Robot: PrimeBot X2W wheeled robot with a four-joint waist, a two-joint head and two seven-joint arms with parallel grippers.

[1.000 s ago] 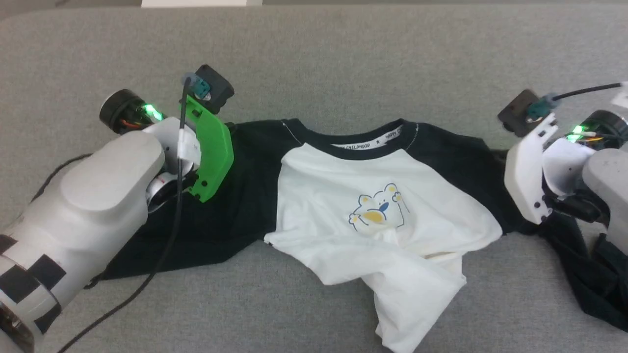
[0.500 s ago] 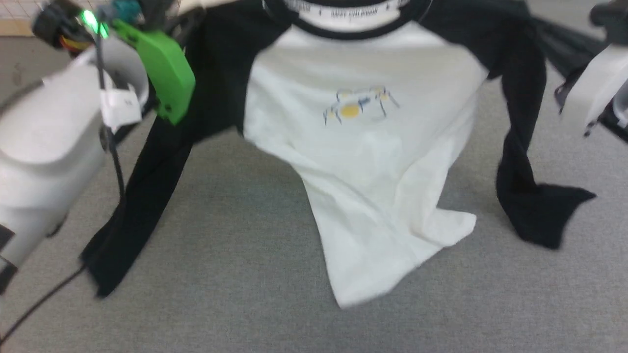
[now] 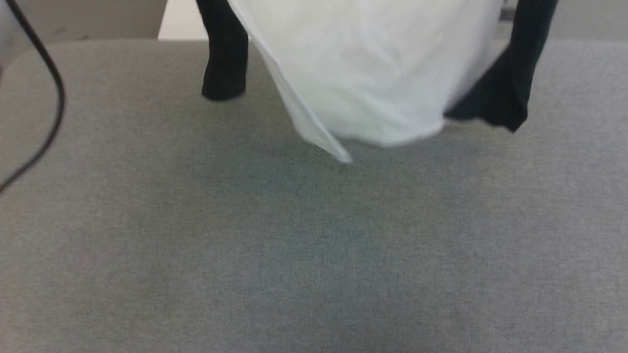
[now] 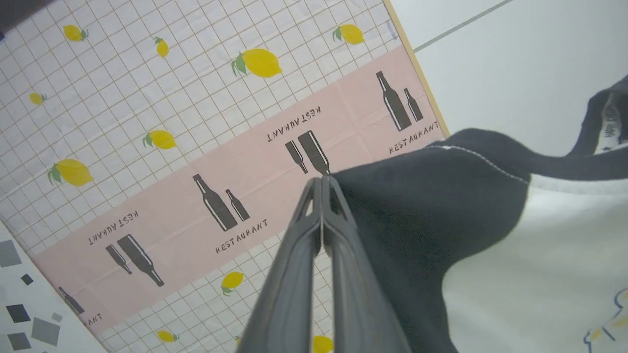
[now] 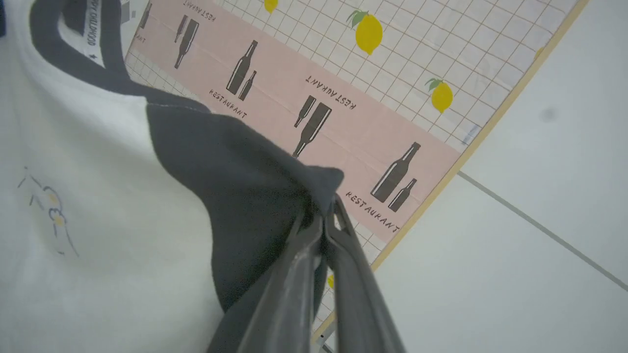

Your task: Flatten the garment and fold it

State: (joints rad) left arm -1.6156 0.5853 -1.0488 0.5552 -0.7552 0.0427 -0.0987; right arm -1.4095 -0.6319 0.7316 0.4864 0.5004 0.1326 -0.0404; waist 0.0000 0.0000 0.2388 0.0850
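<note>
Shirt (image 3: 373, 73) hangs in the air above the grey table (image 3: 314, 245), its white hem just clear of it, I think; the blur leaves that unsure. My left hand (image 4: 321, 184) and right hand (image 5: 327, 206) each pinch a black shoulder (image 4: 417, 196), closed tight on the cloth, so body and sleeves (image 3: 223, 59) drop straight, ready to be laid flat.

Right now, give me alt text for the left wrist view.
The left hand, shut, pinches the black shoulder of the shirt, whose white front spreads to the right. Behind lies a sheet printed with lemons and bottles.
</note>
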